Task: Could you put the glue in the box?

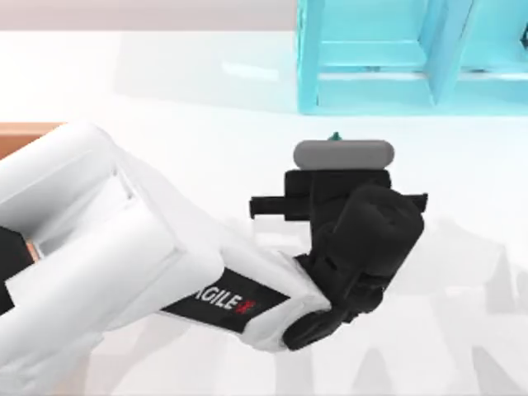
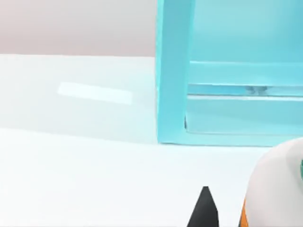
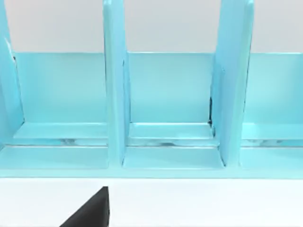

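Observation:
The glue (image 2: 277,189) is a white bottle with an orange label edge, standing close beside one black fingertip (image 2: 204,208) of my left gripper with a small gap between them. From above, only its green cap tip (image 1: 335,136) peeks out past my left gripper (image 1: 340,165), which hangs over it, open and around the bottle. The box (image 1: 23,137) appears as an orange-brown strip at the table's far left, behind my left arm. My right gripper (image 3: 90,213) is a black corner facing the cyan shelf.
A cyan shelf unit (image 1: 388,58) with upright dividers stands at the back right, just beyond the glue; it also appears as the shelf unit (image 3: 165,104) close ahead of the right wrist. My white left arm (image 1: 107,247) covers the left half of the table.

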You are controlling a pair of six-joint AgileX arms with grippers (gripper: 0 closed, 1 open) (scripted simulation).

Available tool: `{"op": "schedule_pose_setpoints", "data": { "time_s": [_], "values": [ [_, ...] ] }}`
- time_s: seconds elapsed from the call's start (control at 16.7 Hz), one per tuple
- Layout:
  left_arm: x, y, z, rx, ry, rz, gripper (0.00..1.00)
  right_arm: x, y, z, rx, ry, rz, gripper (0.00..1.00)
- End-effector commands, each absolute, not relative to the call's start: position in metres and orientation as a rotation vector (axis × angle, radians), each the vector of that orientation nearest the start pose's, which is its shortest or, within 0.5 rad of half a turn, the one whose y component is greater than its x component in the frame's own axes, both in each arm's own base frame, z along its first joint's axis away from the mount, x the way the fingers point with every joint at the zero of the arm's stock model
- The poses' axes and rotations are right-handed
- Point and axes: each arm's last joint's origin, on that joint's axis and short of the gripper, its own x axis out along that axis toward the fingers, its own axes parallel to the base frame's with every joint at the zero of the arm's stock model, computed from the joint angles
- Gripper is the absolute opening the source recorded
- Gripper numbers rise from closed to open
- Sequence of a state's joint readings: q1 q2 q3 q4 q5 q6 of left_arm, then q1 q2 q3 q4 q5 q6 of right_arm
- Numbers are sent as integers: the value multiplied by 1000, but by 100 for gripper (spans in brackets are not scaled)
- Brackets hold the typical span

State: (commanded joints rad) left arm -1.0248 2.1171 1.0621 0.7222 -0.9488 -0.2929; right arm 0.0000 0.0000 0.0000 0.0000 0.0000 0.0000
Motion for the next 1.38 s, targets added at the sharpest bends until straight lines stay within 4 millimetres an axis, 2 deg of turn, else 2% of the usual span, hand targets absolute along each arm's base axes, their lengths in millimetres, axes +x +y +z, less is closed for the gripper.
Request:
{"op": "schedule_pose_setpoints", "data": {
  "time_s": [0.42,0.54,0.72,0.9,1.08,1.2,1.38],
  "values": [
    [243,-339,119,-7,202,-25,0,106,-1,160,0,0,0,100],
    [259,-331,128,37,217,-30,0,106,-1,160,0,0,0,100],
    [305,-299,149,177,267,-47,0,106,-1,160,0,0,0,100],
    [360,-236,173,391,359,-98,0,106,-1,160,0,0,0,100],
    [401,-149,192,624,483,-213,0,106,-1,160,0,0,0,100],
    [414,-83,200,754,571,-335,0,106,-1,160,0,0,0,100],
    [404,17,201,853,674,-576,0,106,-1,160,0,0,0,100]
  ]
}}
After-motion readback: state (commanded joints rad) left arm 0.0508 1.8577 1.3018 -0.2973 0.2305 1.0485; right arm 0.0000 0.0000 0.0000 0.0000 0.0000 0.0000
